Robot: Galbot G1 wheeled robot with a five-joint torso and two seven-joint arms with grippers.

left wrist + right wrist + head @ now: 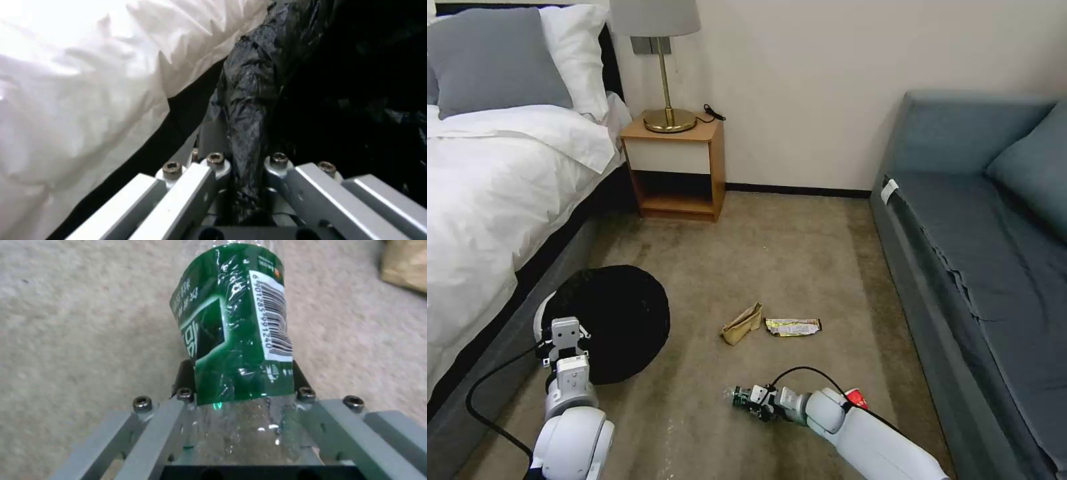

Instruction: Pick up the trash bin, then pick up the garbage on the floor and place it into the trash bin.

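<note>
- The right hand (pixel 240 406) is low by the floor, squeezing the bottle (pixel 236 333). The bottle's long side points straight out from that hand.
- The left hand (pixel 245 186) pinches the bin's (pixel 610 320) rim and black bag.
- The bin is across from the right hand, and I think the bottle must go that way.
- Nothing can be seen inside the dark bin.
- The paper bag (pixel 742 325) and wrapper (pixel 792 327) lie past the right hand.
</note>
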